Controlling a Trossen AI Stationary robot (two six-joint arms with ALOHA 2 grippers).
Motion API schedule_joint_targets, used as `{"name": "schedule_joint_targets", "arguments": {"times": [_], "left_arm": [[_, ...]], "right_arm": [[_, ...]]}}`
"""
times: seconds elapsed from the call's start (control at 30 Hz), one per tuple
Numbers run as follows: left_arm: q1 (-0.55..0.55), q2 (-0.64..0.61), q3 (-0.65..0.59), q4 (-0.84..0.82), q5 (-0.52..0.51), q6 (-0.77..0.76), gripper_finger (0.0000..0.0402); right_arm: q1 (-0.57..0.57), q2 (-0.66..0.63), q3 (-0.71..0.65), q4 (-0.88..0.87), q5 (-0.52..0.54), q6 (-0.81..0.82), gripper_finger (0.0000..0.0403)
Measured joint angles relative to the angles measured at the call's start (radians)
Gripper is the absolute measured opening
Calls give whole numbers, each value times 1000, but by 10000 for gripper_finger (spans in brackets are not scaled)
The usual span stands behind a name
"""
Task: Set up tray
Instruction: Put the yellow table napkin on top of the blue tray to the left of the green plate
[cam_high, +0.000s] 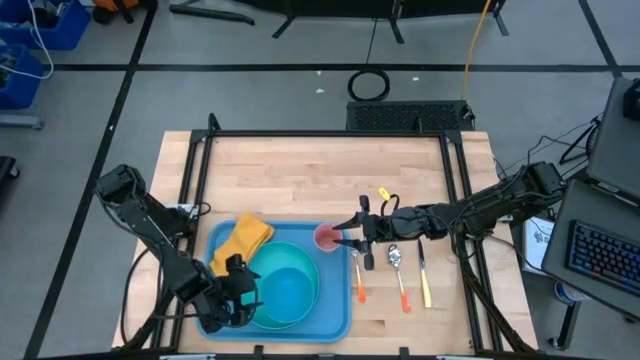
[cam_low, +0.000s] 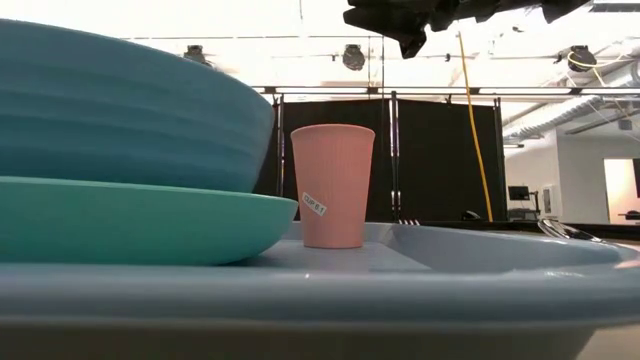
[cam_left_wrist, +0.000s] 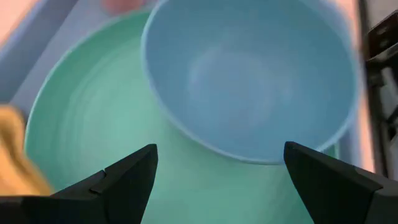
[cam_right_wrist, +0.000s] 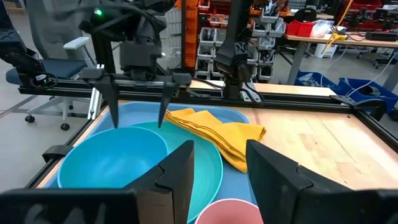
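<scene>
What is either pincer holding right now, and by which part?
Nothing. Left pincer hangs open over the blue bowl; right pincer stands open above the pink plastic cup.

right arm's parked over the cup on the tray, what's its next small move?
Probably lift the right gripper clear and head for the cutlery beside the tray. The pink cup stands upright on the tray, and the jaws sit open above it.
</scene>
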Motion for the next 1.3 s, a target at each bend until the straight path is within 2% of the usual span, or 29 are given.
{"name": "schedule_joint_targets", "arguments": {"times": [0.23, 0.5, 0.77, 0.9, 1.3], "left_arm": [[-20, 0, 0, -208, 97, -193, 351], [-8, -2, 61, -284, 2, -143, 351], [5, -3, 181, -531, 133, -172, 351], [-15, 0, 172, -539, 156, -223, 351], [-85, 189, 150, -637, 286, -398, 351]], "right_arm": [[0, 0, 1, 0, 0, 21, 134], [-1, 0, 1, 0, 0, 22, 134], [-1, 0, 1, -13, -1, 24, 134], [-1, 0, 1, -22, -1, 26, 134], [-1, 0, 1, -23, -1, 26, 134]]}}
